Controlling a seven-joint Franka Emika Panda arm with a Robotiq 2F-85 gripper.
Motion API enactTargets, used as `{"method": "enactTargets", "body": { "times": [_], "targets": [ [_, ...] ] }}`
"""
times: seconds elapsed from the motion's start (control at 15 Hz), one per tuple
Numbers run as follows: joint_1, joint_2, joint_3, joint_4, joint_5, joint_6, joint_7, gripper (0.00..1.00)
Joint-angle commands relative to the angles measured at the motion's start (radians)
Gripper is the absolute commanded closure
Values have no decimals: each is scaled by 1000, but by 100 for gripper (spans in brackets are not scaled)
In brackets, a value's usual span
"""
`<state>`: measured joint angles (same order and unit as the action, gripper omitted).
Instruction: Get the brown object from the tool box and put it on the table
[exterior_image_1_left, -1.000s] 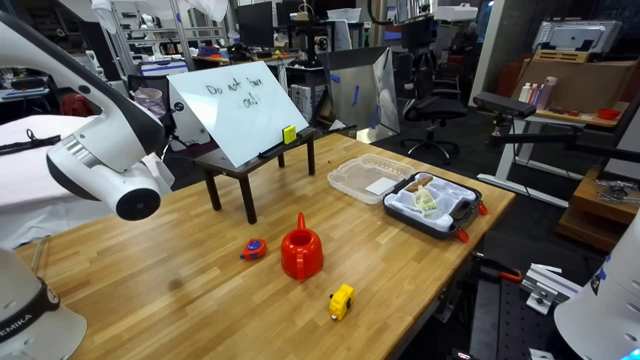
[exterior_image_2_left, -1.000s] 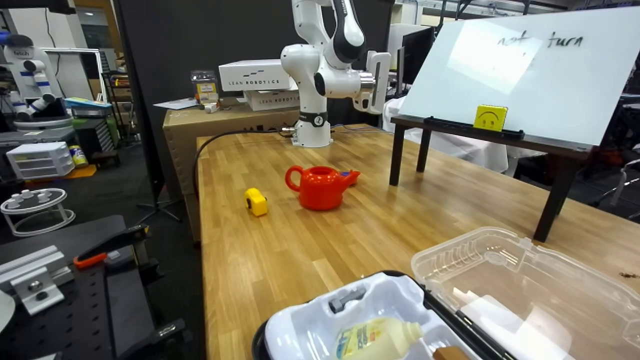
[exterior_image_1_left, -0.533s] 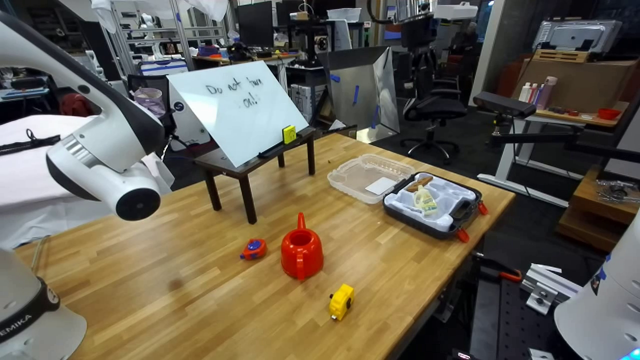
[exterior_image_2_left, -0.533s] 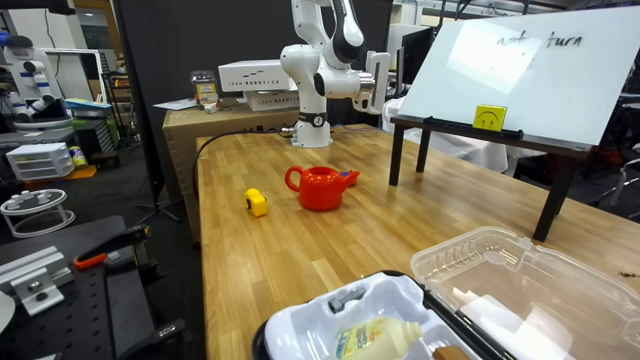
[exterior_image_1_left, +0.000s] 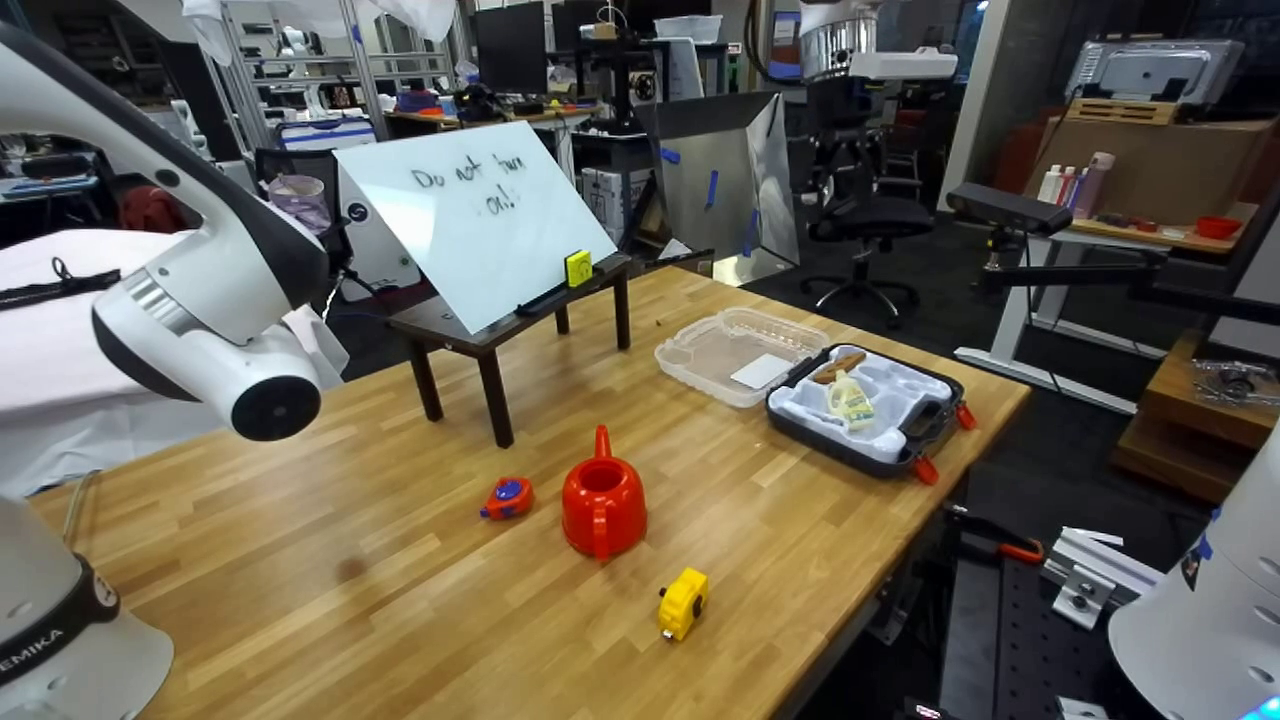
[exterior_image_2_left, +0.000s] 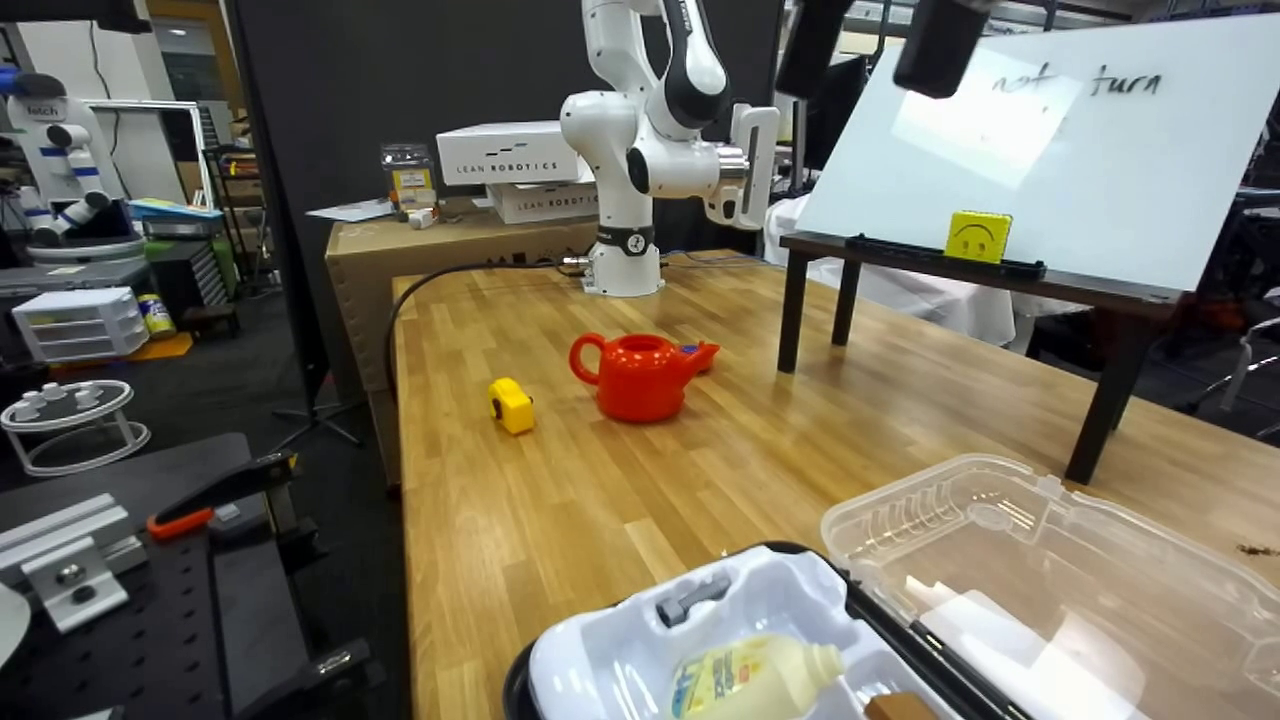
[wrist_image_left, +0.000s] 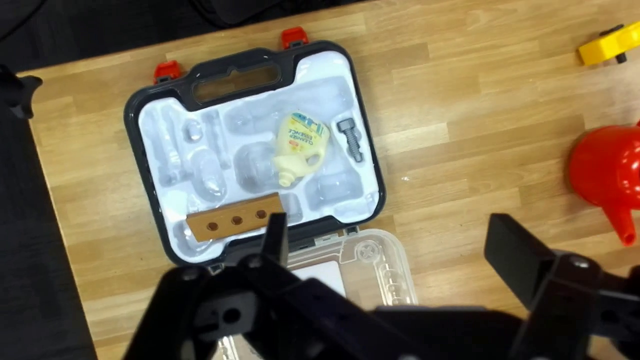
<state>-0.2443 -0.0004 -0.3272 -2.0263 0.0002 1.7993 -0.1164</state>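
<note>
Hangs with spread, empty pincer (wrist_image_left: 389, 227); lowered askew, could miss the brown block (wrist_image_left: 248, 218) and push the toolbox (wrist_image_left: 252, 170) off the closest corner of the table (wrist_image_left: 70, 120).

It's a robotics lab: robot arms (exterior_image_2_left: 622, 170), probably a monitor (exterior_image_1_left: 511, 52) behind.

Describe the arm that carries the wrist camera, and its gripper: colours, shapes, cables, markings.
In an exterior view the arm shows only in parts: a white, rounded base with blue tape and a blue glow; higher up, a silvery cylinder and a curving black cable. The gripper is black, with blocky, flat-faced fingers. No lettering is readable on them.
</note>
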Motion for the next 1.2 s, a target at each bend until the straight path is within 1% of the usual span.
{"method": "enactTargets", "body": {
  "times": [0.0,0.2,0.27,0.33,0.8,1.0,1.07,1.13],
  "targets": [
    [-46,45,-11,5,28,43,84,0],
    [-75,57,-29,-27,18,56,151,0],
    [-81,52,-32,-40,22,55,152,0],
    [-81,66,-27,-20,9,38,121,0],
    [-84,63,-29,-27,9,38,141,0],
    [-89,107,-28,7,90,1,140,0],
    [-97,138,-31,31,139,-36,152,0],
    [-102,158,-34,41,173,-47,175,0]
  ]
}}
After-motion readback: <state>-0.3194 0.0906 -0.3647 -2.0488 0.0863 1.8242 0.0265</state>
